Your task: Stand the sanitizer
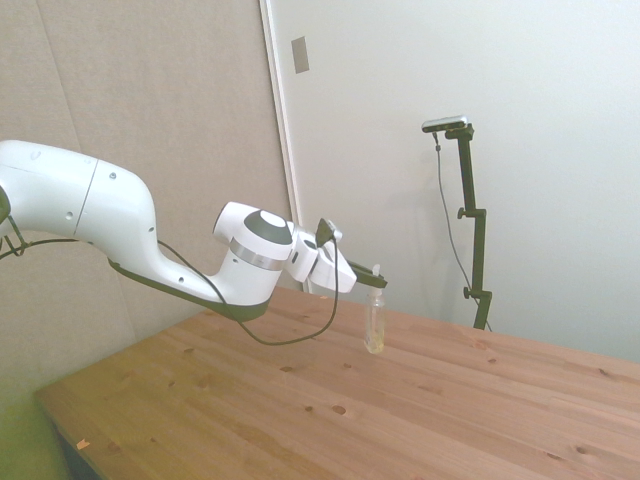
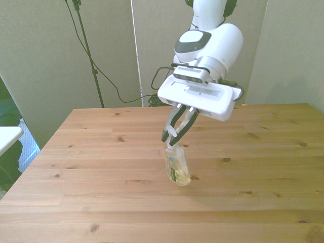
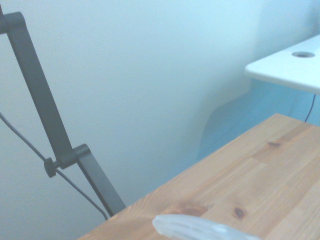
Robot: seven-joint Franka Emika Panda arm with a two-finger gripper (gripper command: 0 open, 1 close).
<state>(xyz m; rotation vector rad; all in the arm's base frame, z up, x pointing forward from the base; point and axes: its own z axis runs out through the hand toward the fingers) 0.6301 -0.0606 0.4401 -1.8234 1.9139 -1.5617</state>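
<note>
One sanitizer [image 2: 177, 168] hangs from the end effector above the bench [image 2: 263, 202], about midway across it; it looks upright in the side view and leans a little in the front view. Its white label carries blue print too small to read. The end effector [image 2: 173, 135] is clenched on the sanitizer's white nozzle, reaching in mostly from the side. A white surface [image 3: 287, 70] lies beyond the bench's edge.
</note>
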